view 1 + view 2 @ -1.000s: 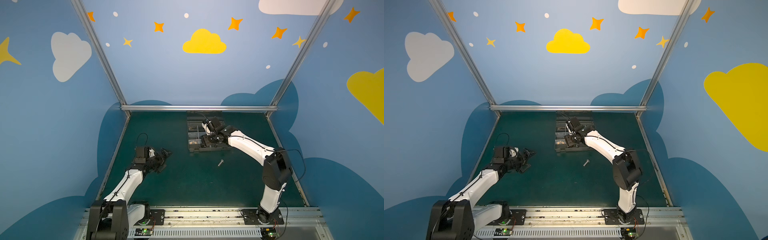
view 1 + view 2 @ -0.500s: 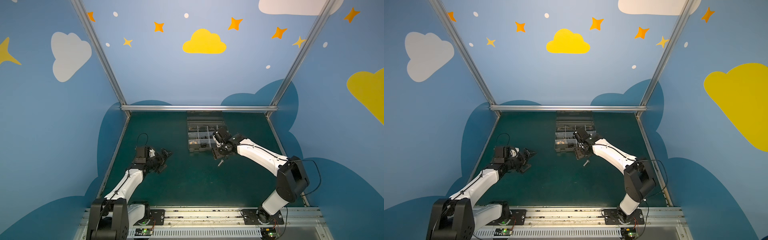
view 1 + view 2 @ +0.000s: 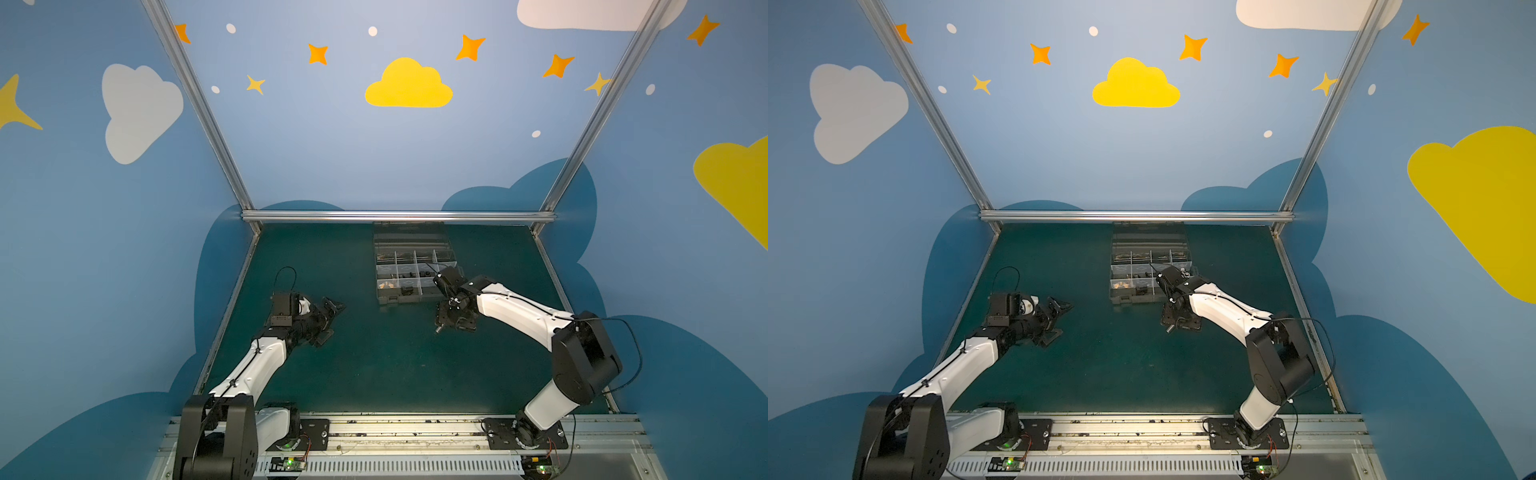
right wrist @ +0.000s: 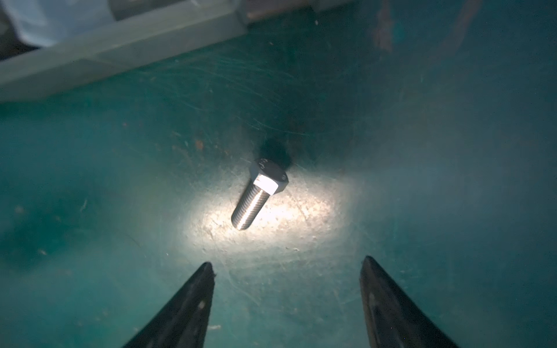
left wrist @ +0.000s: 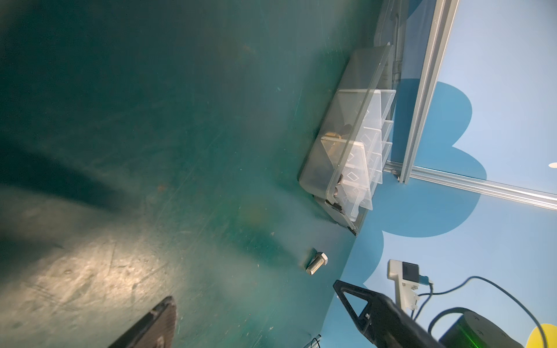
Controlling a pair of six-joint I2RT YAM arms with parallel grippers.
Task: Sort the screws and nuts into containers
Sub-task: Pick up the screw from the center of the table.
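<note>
Both the left arm (image 3: 259, 365) and the right arm (image 3: 515, 311) have glossy white shells joined by chunky matte black joint housings (image 3: 582, 357). A thin black cable (image 3: 633, 353) loops beside the right arm's largest joint, and a second cable loop (image 3: 286, 272) arcs over the left wrist. The left pincer (image 5: 253, 301) is black, its finger (image 5: 376, 310) pierced by a triangular cut-out. The right pincer (image 4: 287, 262) has two black, tapering, pointed fingers. Black base plates (image 3: 313, 430) show pale screw heads.

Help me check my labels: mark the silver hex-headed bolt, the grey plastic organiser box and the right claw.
Silver hex-headed bolt (image 4: 257, 195): right wrist view, threaded shank just below the head.
Grey plastic organiser box (image 3: 388, 297): a top view, front wall.
Right claw (image 4: 287, 260): right wrist view, midway between its open fingertips.
</note>
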